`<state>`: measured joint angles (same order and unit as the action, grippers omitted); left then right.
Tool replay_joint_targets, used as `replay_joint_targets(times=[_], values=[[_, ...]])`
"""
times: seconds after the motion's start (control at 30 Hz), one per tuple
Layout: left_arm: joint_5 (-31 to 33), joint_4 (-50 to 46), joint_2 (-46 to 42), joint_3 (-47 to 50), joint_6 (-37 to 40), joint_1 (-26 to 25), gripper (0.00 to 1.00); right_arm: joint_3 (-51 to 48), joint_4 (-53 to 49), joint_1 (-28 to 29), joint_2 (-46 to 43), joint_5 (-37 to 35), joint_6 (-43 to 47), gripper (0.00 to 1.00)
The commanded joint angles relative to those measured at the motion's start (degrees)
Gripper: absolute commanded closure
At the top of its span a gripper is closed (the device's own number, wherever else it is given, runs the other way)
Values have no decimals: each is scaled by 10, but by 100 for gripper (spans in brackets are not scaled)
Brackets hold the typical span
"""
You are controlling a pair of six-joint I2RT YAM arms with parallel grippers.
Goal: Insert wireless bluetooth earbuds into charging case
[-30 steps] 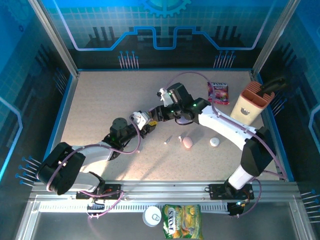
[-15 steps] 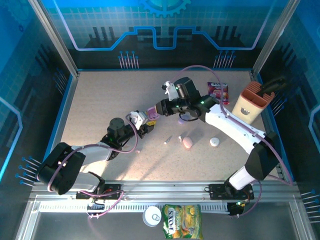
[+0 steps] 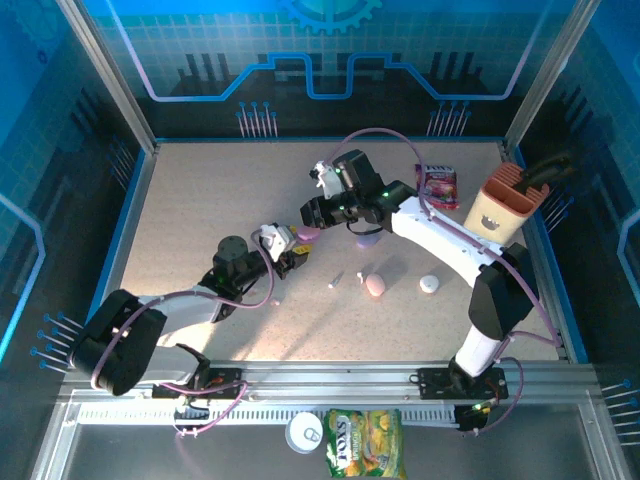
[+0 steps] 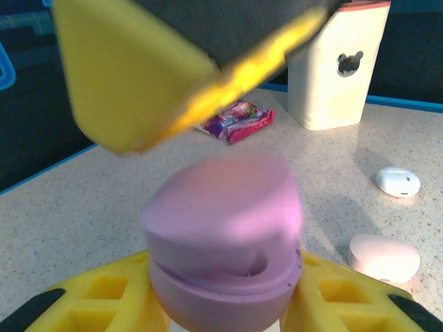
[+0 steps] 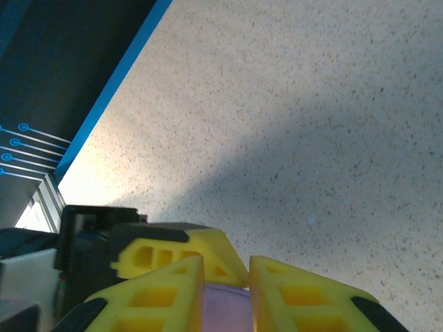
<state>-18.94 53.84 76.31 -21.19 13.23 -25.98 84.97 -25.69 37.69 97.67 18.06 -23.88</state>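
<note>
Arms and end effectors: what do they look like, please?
The left arm and right arm have white links, black joints and a thin lilac cable each. A small green light shows on the right one. The left end effector and right end effector have yellow fingers with ribbed cut-outs and black bases.

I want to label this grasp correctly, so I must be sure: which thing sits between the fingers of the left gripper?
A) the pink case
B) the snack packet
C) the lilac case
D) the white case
C: in the left wrist view the lilac case sits between the yellow fingers of the left gripper, while the white case and the pink case lie on the table.
</note>
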Motion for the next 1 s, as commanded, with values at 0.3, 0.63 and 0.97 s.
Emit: replay_joint_targets(times=[0.3,0.63,0.97], values=[[-5,78,3,-3,-72,8,61,-168,145,-45,-115,47,-108,41],[-29,149,36,-13,-112,10,61,-241,354,-70,-84,236,-268,37],[-37,150,37,-14,-117,13,61,-284,613,-84,-21,310,-449,63]])
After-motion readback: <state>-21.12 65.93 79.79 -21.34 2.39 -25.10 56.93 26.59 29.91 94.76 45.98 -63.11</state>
